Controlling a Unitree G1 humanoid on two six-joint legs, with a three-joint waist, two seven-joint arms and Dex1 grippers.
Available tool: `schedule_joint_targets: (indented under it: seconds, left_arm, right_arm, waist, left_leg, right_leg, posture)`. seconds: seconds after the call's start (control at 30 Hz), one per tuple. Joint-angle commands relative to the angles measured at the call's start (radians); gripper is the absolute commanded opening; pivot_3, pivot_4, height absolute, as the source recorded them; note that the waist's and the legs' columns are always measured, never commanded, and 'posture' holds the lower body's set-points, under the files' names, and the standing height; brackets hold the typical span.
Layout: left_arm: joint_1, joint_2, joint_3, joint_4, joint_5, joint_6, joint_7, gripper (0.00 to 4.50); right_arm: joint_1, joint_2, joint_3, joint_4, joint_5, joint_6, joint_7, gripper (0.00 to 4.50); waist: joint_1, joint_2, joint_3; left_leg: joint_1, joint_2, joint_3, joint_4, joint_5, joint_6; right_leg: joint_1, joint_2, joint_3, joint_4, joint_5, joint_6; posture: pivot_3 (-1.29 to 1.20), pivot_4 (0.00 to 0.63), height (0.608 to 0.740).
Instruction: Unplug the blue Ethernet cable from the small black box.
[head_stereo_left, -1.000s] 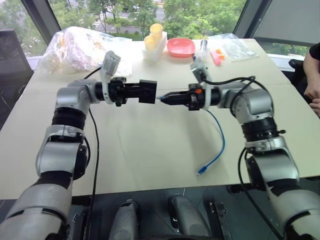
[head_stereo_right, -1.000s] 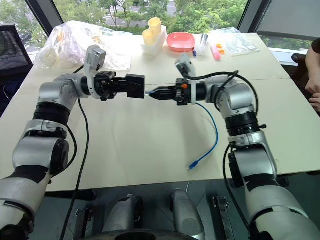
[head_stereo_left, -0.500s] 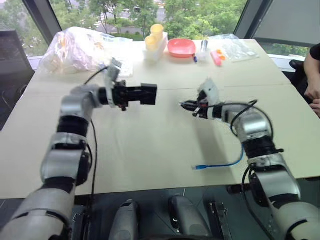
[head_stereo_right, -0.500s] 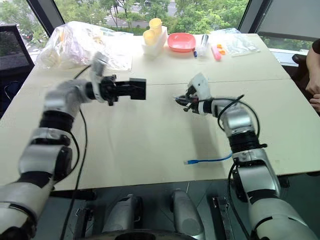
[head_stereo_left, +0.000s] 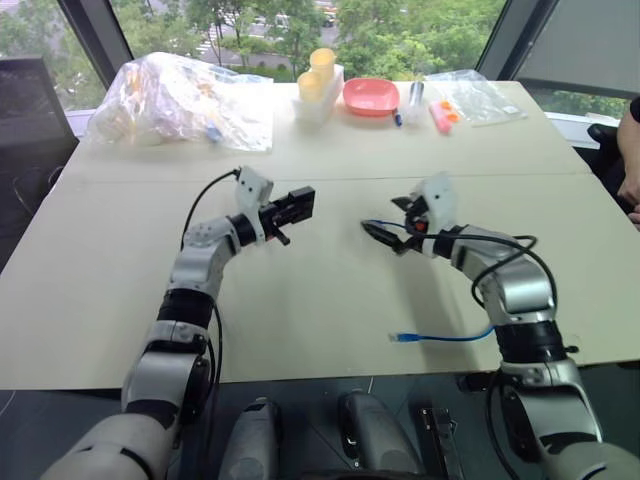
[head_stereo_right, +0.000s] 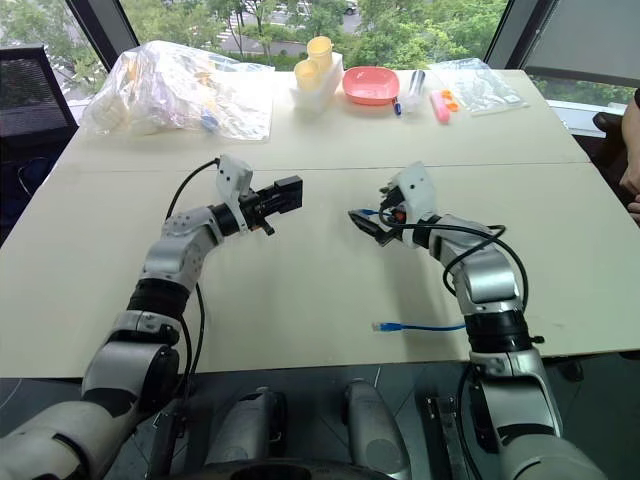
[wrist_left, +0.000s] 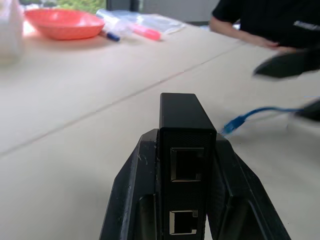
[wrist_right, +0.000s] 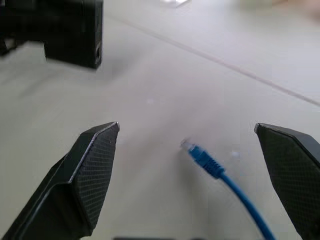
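Left gripper (wrist_left: 185, 200) of mine is clamped on the small black box (wrist_left: 184, 150), both its ports empty, while my right gripper (wrist_right: 190, 170) gapes wide over the blue Ethernet cable (wrist_right: 225, 175) lying loose on the table (head_stereo_left: 300, 300).

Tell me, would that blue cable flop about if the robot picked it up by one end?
Probably yes: the blue Ethernet cable is thin and lies in loose curves on the table, so it likely droops. It looks light. Its plug seems stiffer and easier to pinch.
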Motion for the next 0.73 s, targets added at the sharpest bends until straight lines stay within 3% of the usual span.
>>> schedule_joint_targets:
  seconds: [0.03,0.23,0.5,0.73]
  left_arm:
    - [0.013,-0.017,-0.014,-0.070,0.004,-0.006,0.025,1.57]
    - [0.035,-0.028,-0.011,-0.100,-0.001,0.019,0.049,4.34]
    - [0.107,0.092,0.072,-0.375,-0.044,0.131,0.124,4.43]
    - [0.233,0.195,0.156,-0.746,-0.217,0.440,0.174,4.43]
  right_arm:
    - [0.025,0.011,-0.052,-0.141,0.048,0.078,-0.063,4.50]
    - [0.057,0.021,-0.056,-0.213,0.070,0.126,-0.110,4.50]
    - [0.111,-0.008,-0.102,-0.292,0.128,0.151,-0.110,4.50]
    - [0.183,-0.007,-0.162,-0.378,0.212,0.193,-0.125,4.50]
  waist:
    - [0.001,0.000,0.000]
    - [-0.003,0.000,0.000]
    - [-0.006,0.000,0.000]
    - [-0.001,0.000,0.000]
  left_leg:
    - [0.000,0.000,0.000,0.000,0.000,0.000]
    - [0.000,0.000,0.000,0.004,0.000,0.000]
    - [0.000,0.001,-0.001,0.005,0.000,0.000]
    - [0.000,0.001,-0.001,0.006,0.000,0.000]
  right_leg:
    - [0.000,0.000,0.000,0.000,0.000,0.000]
    - [0.002,0.001,0.000,0.000,0.000,0.000]
    - [0.002,0.002,0.000,0.000,0.000,0.000]
    - [0.004,0.000,-0.001,-0.001,0.000,0.000]
  posture:
    - [0.00,0.150,0.735]
    - [0.00,0.150,0.735]
    - [0.00,0.150,0.735]
    - [0.00,0.150,0.735]
